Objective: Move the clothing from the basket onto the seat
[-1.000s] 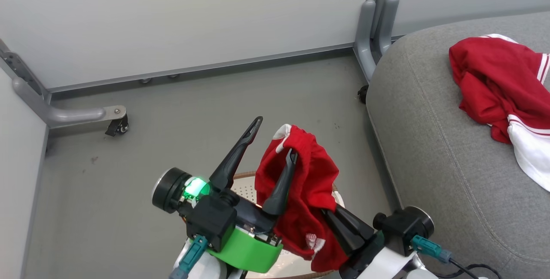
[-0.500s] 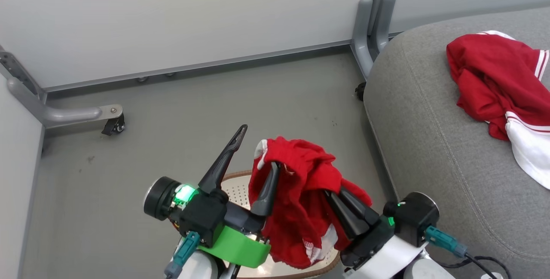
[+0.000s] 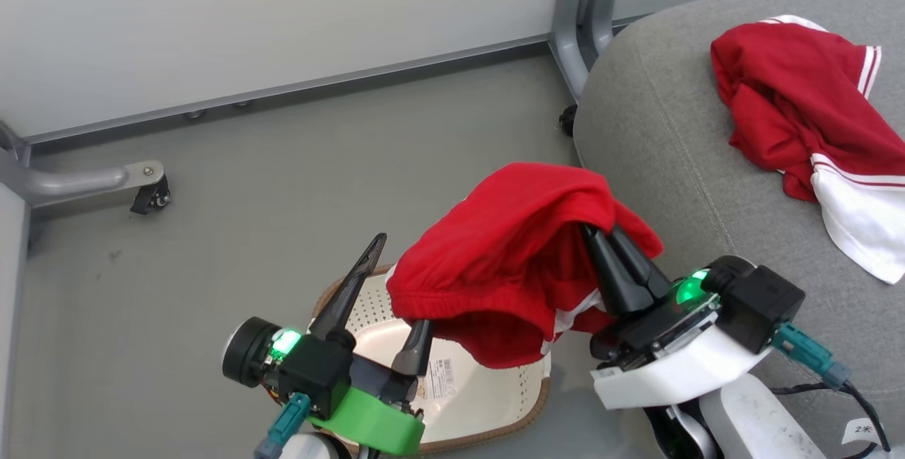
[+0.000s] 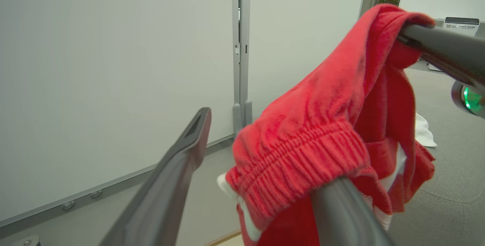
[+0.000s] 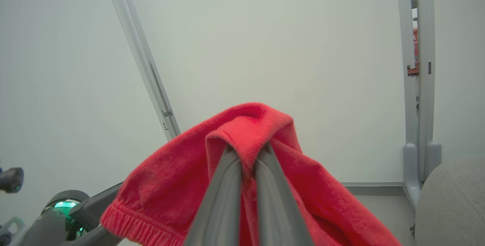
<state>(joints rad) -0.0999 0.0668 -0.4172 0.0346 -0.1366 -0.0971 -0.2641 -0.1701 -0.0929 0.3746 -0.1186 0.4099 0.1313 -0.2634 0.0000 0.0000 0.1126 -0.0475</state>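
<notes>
Lower centre, the right gripper [image 3: 606, 233] pinches the red garment [image 3: 509, 247] above the basket [image 3: 539, 402], likely bound for the seat [image 3: 672, 162] at right; the left gripper [image 3: 401, 281], fingers spread, props its waistband.

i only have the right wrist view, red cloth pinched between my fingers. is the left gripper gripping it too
observer: no, the left gripper is open; the held garment just drapes its waistband over one finger.
operator: anything left to fetch
observer: what shows of the basket holds just a label.
operator: is there another piece somewhere
observer: yes, a second red garment lies crumpled on the seat, apart from yours.
</notes>
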